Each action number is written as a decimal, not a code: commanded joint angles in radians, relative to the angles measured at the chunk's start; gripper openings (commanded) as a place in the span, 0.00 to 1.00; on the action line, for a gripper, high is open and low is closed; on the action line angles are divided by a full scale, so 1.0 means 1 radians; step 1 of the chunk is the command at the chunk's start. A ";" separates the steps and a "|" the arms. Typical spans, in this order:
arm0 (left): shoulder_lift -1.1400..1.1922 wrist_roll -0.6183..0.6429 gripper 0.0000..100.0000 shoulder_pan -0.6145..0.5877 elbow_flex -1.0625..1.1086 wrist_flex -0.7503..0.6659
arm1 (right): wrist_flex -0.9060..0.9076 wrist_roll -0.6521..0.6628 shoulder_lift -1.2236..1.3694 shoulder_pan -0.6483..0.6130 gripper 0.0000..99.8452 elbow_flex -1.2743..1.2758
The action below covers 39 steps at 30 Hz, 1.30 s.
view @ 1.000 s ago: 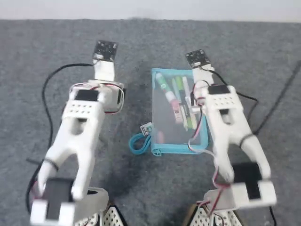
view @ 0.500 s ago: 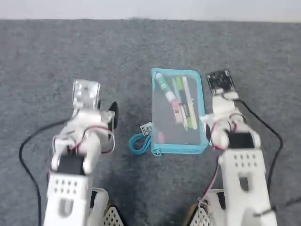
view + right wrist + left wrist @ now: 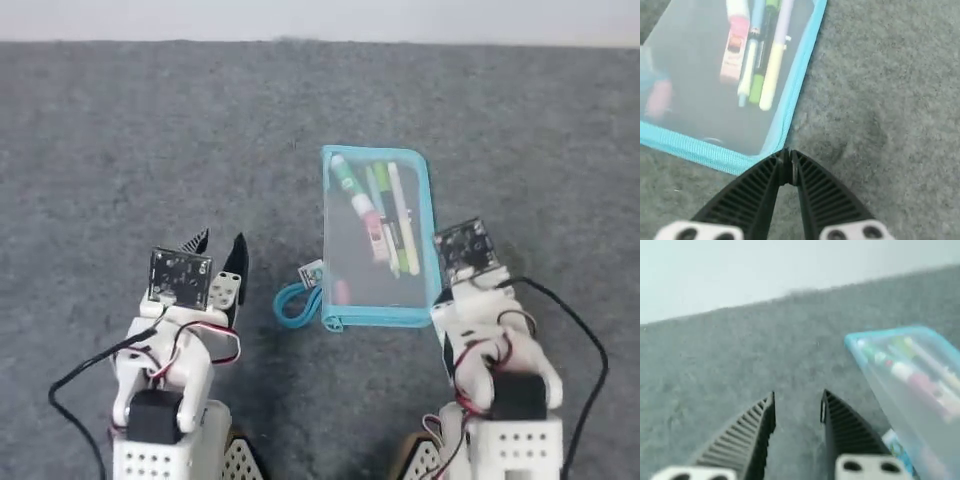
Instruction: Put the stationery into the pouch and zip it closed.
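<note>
Left hand point(image 3: 798, 393), right hand point(image 3: 788, 153) farther back

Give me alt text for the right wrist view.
A clear, blue-edged pouch holding pens lies on a grey surface. The right arm's jaws, shut and empty, sit at the pouch's corner; contact cannot be told.

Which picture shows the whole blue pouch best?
The high view. It shows the whole pouch, every edge, with the pens inside and its strap loop beside it. The left wrist view shows one end of the pouch, cut off. The right wrist view shows one corner and some pen ends.
</note>
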 commanded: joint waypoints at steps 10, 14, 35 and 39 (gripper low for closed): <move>0.002 -0.017 0.15 -0.005 0.193 -0.023 | -0.024 0.049 -0.334 0.013 0.01 0.272; 0.008 -0.017 0.15 -0.005 0.193 -0.020 | -0.062 0.049 -0.332 0.013 0.01 0.367; 0.002 -0.014 0.14 -0.003 0.194 0.302 | 0.124 0.040 -0.326 0.651 0.01 0.422; 0.002 -0.014 0.14 -0.003 0.194 0.302 | 0.122 0.040 -0.325 0.596 0.01 0.422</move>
